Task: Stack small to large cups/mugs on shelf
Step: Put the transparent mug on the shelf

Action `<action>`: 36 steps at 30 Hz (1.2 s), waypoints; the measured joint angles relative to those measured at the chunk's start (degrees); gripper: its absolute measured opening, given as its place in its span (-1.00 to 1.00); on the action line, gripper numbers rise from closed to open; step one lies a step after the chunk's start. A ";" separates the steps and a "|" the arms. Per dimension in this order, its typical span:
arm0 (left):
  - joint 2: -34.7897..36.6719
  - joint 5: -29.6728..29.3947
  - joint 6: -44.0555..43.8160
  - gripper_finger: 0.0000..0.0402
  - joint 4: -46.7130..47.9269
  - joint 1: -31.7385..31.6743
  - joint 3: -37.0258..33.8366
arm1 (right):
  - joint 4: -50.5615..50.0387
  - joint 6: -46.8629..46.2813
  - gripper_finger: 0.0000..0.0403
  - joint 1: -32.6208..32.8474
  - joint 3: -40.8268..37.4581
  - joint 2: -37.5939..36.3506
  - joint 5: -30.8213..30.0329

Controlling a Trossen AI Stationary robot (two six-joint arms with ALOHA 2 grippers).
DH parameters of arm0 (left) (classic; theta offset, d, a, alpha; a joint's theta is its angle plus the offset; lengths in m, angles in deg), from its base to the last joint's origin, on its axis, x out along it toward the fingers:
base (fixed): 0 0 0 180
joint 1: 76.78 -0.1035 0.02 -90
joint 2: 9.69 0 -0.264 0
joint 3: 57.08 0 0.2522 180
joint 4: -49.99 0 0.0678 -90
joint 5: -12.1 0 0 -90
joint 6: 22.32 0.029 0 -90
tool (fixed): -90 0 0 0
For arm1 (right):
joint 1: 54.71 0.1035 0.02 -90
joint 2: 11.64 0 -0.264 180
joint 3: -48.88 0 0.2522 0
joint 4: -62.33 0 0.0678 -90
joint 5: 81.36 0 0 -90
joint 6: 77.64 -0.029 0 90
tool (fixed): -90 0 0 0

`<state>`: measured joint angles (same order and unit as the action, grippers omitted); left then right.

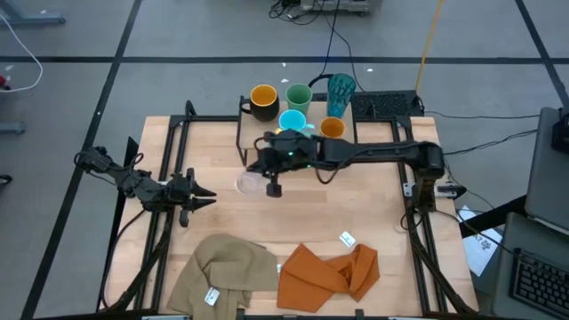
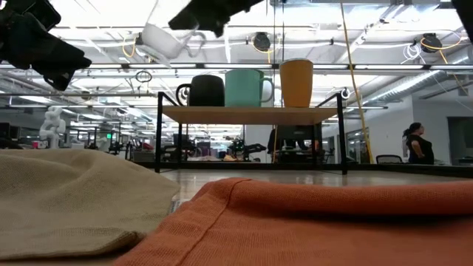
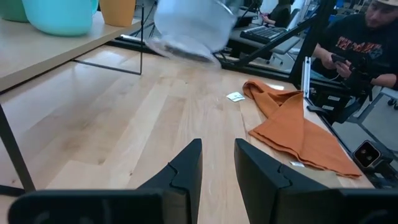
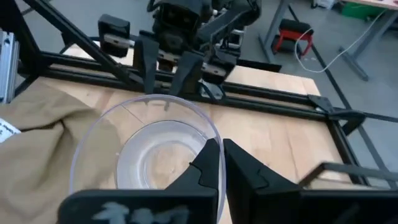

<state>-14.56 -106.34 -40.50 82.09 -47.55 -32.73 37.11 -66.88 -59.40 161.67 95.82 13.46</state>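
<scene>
My right gripper [image 4: 222, 158] is shut on the small clear cup [image 4: 146, 149], which hangs in the air in front of the shelf [image 2: 251, 114] and above its level [image 2: 164, 41]. On the shelf stand the black mug [image 2: 203, 90], the light blue mug [image 2: 247, 87] and the orange cup [image 2: 296, 83]. The green cup [image 1: 299, 96] and the teal tumbler [image 1: 341, 89] stand behind them. My left gripper [image 3: 217, 162] waits at the table's left [image 1: 206, 197], slightly open, with nothing between its fingers. My right gripper holds the clear cup by its rim wall [image 4: 214, 140], one finger inside the cup and one outside. The fingers come from the table's right, slanting a little downward. The cup is lifted clear of the table and hangs tilted [image 2: 164, 41].
A tan cloth [image 1: 222, 271] and an orange cloth [image 1: 329, 276] lie near the table's front edge, with a small white tag [image 1: 347, 238] beside them. Black frame rails run along both sides of the table. A person [image 3: 360, 37] sits beyond the table.
</scene>
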 joint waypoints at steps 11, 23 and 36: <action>0.00 0.00 -0.01 -0.54 0.39 0.00 0.00 | -10.25 -0.15 -1.00 -0.07 6.62 1.40 -0.05; 0.00 0.00 -0.37 -0.54 1.14 -0.02 0.00 | -4.35 -3.80 -1.00 3.02 -6.01 1.40 1.30; 0.00 0.00 -1.88 -0.54 1.15 0.00 0.00 | 6.99 -5.12 -1.00 2.80 -12.13 1.84 5.67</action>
<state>-14.56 -106.34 -42.37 83.25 -47.55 -32.73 44.10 -72.00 -56.60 149.53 97.65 19.14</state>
